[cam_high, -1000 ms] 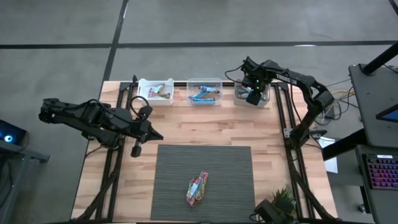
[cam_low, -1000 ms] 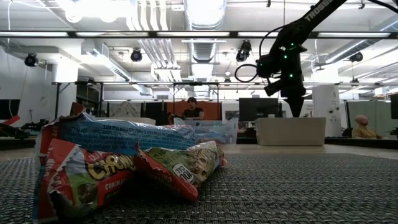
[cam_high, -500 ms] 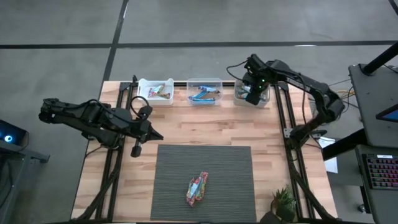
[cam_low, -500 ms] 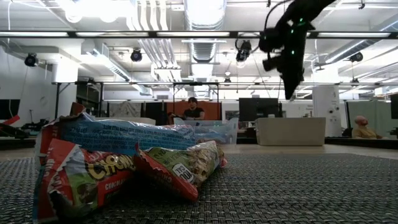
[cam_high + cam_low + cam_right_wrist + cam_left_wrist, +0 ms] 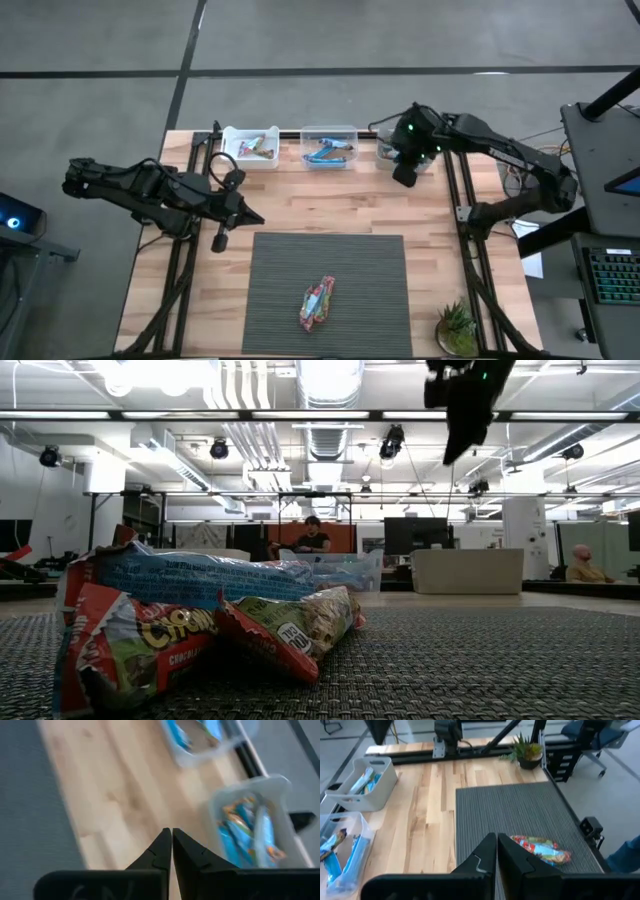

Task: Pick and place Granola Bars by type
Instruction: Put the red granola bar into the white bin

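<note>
Table (image 5: 300,215) of pale wood, with the dark mat (image 5: 370,290) as our landmark on its near half. Beyond the mat's far edge we count three bins in a row: a white bin (image 5: 250,147) to the left, a clear bin (image 5: 329,147) at centre, a third bin (image 5: 384,150) to the right, each holding bars. Left arm waits off the mat's far left corner, left gripper (image 5: 496,851) pressed shut and empty. Right gripper (image 5: 405,172) hangs above the wood just beyond the mat's far right corner, beside the third bin; in its wrist view the fingers meet with nothing between them. Small plant (image 5: 457,330) just off the mat's near right corner. The bars still to sort (image 5: 318,302) lie in a little heap on the mat, slightly left of its middle and toward its near edge; in the low view a blue bar (image 5: 200,575) rests on top of red-and-green ones (image 5: 290,622). We judge these light, soft in the wrapper, somewhat stiff inside, and the foil likely slippery. We would take one across its narrow width at mid-length, topmost bar first, since a grip on a crimped end could let it swing or slide out.
</note>
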Tool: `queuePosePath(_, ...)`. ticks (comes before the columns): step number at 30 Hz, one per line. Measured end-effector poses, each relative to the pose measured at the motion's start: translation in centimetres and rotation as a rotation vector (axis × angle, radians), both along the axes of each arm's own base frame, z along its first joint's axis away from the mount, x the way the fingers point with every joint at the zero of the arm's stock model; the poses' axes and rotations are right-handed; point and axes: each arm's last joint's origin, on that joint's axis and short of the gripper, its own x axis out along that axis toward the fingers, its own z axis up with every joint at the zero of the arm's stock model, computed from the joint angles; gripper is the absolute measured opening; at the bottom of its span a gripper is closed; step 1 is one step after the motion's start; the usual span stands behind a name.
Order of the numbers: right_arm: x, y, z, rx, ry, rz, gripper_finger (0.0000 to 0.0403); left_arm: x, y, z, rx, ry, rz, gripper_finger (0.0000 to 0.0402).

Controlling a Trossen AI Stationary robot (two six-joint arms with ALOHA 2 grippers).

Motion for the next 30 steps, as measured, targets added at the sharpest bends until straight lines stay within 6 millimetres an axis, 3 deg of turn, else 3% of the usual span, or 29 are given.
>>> queuePosePath(10, 1.5, 7.7, 2.6, 0.063, -0.245, 0.130, 0.0009, 0.9, -0.4, 0.8, -0.041, -0.101, -0.036, 0.0000)
queuePosePath(17, 3.5, 12.0, 4.0, 0.092, -0.454, 0.282, 0.0009, 1.6, -0.6, 0.8, -0.064, -0.114, -0.063, 0.0000)
queuePosePath(25, 4.8, 15.4, 4.8, 0.117, -0.605, 0.398, 0.0009, 1.8, -0.7, 0.7, -0.091, -0.101, -0.073, 0.0000)
queuePosePath(30, 5.2, 16.4, 4.8, 0.130, -0.627, 0.428, 0.0009, 1.8, -1.0, 0.8, -0.095, -0.105, -0.087, 0.0000)
